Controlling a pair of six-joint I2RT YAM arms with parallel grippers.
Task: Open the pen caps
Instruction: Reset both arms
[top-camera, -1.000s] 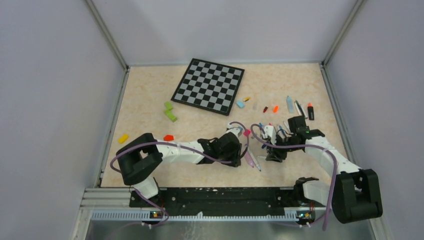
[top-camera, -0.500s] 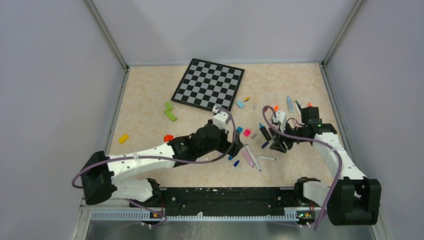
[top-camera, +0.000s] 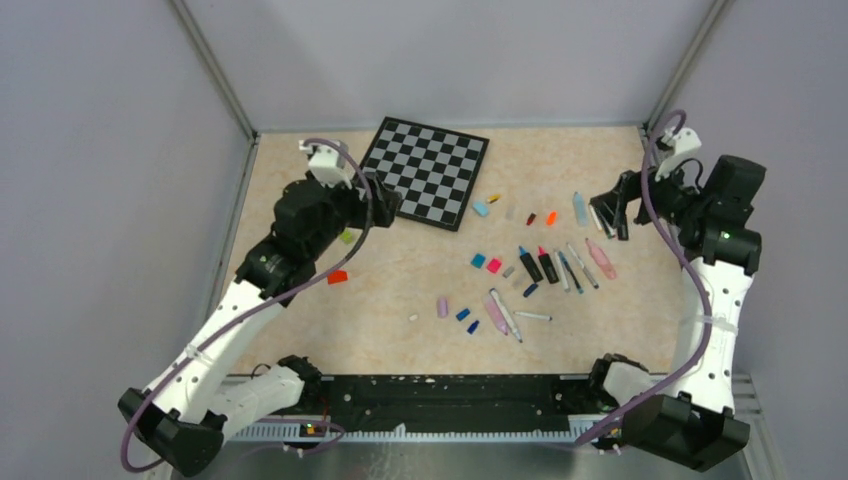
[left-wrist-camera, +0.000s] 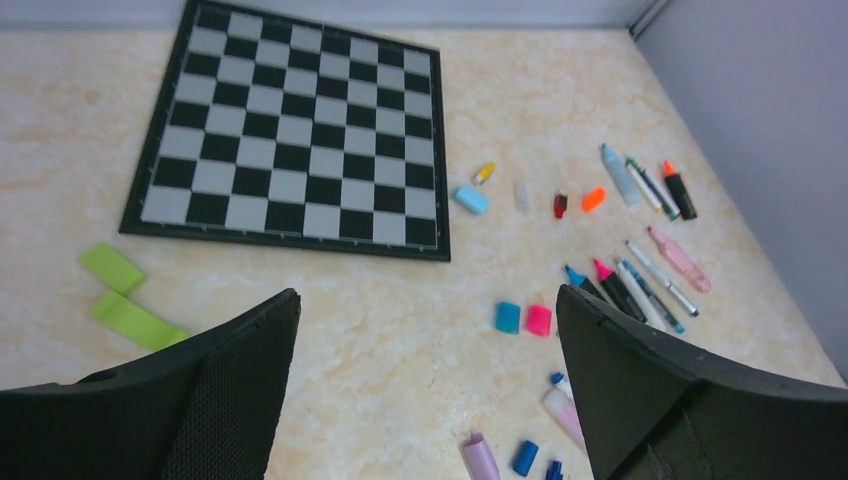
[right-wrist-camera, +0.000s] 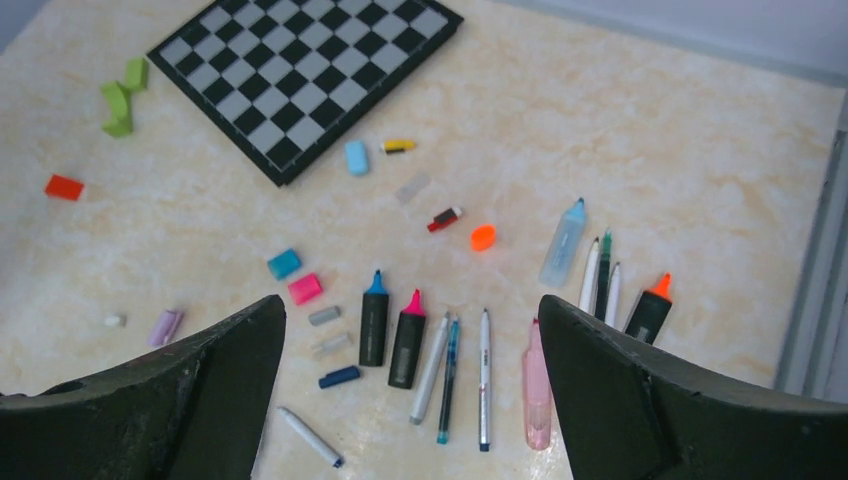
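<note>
Several pens (top-camera: 550, 265) lie uncapped on the table right of centre, among them black highlighters with a blue tip (right-wrist-camera: 374, 320) and a pink tip (right-wrist-camera: 408, 340), thin pens (right-wrist-camera: 484, 380) and a pink pen (right-wrist-camera: 536, 390). Loose pen caps lie around them: cyan (right-wrist-camera: 284, 264), pink (right-wrist-camera: 305, 289), grey (right-wrist-camera: 324, 316), dark blue (right-wrist-camera: 340, 377) and orange (right-wrist-camera: 483, 237). My left gripper (top-camera: 385, 203) (left-wrist-camera: 428, 295) hangs open high over the board's near corner. At the back right, my right gripper (top-camera: 615, 210) (right-wrist-camera: 412, 300) hangs open high above the pens. Neither holds anything.
A checkered board (top-camera: 420, 172) lies at the back centre. Green blocks (right-wrist-camera: 122, 95) and a red block (top-camera: 337, 276) sit on the left side. More pens (left-wrist-camera: 640, 185) rest near the right wall (left-wrist-camera: 760, 150). A lilac cap (left-wrist-camera: 480, 458) lies nearer the front.
Both arms have risen and swung away from the pen cluster, the left to the back left, the right to the back right. Both grippers have opened, leaving pens and caps on the table.
</note>
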